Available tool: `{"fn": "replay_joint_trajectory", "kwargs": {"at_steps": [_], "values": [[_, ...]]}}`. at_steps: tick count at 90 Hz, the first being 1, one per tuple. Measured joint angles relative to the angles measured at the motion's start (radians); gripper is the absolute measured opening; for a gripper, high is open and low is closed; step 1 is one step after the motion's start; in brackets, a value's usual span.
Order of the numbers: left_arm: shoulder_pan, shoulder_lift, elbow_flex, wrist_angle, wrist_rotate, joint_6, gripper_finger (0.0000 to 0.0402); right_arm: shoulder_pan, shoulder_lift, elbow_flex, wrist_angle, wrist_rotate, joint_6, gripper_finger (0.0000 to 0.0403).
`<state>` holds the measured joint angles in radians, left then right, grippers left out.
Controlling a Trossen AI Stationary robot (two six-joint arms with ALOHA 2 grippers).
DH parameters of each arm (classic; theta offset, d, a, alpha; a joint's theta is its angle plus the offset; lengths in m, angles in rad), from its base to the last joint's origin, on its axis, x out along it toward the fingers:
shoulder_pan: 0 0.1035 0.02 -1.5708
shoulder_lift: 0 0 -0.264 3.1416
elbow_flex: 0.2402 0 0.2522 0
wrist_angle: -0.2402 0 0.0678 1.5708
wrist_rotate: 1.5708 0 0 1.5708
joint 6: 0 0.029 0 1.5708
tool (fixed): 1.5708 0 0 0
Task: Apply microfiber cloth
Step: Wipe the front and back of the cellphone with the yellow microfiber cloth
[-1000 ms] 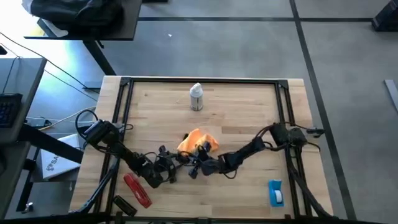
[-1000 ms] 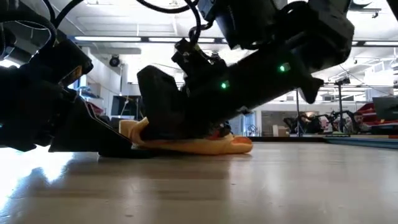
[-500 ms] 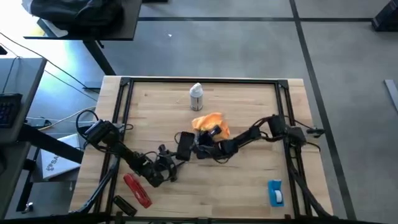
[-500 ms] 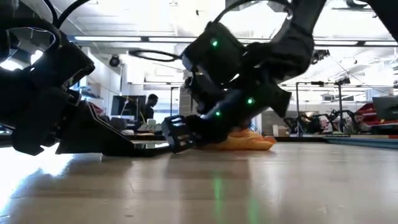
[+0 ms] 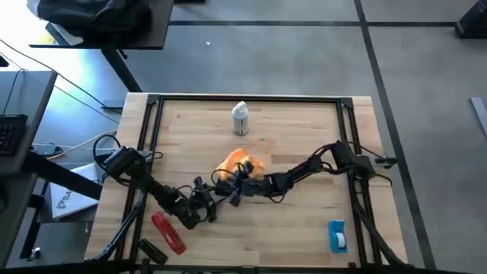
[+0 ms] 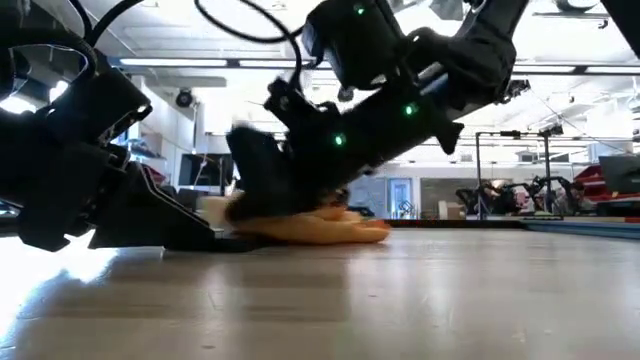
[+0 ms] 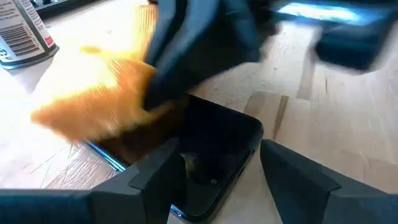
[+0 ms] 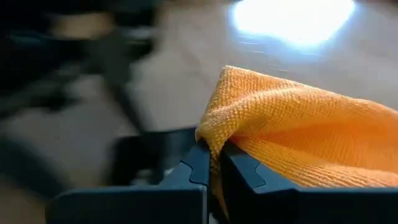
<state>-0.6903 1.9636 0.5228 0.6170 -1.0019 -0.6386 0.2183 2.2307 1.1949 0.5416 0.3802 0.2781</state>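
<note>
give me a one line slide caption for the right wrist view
Right gripper shut on the orange microfiber cloth, fabric bunched between its dark fingers above the wooden table.

Two dark robot arms were over the light wooden table. One bright orange microfiber cloth lay near its middle. One white-and-grey spray can stood just beyond the cloth, toward the far edge. One flat black glossy phone-like slab lay touching the cloth. One red oblong object and one small black block sat at the table's near-left corner. One blue-and-white item sat at the near-right.
</note>
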Motion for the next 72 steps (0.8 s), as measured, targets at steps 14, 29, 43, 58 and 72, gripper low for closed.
{"fn": "replay_joint_trajectory", "kwargs": {"at_steps": [14, 29, 43, 58, 72], "values": [[0.000, 0.000, 0.000, 0.001, 0.000, 0.000, 0.0204, -0.061, -0.002, 0.000, -0.015, -0.103, -0.048, 0.0000], [0.000, 0.000, 0.000, 0.005, -0.001, -0.003, 0.0204, -0.155, -0.002, 0.002, -0.049, -0.007, -0.026, 0.0000], [0.000, 0.000, 0.000, 0.008, 0.000, -0.002, 0.0204, -0.215, -0.004, 0.001, -0.134, 0.119, 0.034, 0.0000], [0.000, -0.044, -0.003, -0.004, 0.028, 0.015, 0.0204, -0.186, -0.066, -0.001, -0.162, 0.070, -0.009, 0.0000], [0.000, -0.161, -0.003, -0.004, 0.044, 0.098, 0.0204, -0.133, -0.211, 0.001, -0.271, 0.083, -0.089, 0.0000]]}}
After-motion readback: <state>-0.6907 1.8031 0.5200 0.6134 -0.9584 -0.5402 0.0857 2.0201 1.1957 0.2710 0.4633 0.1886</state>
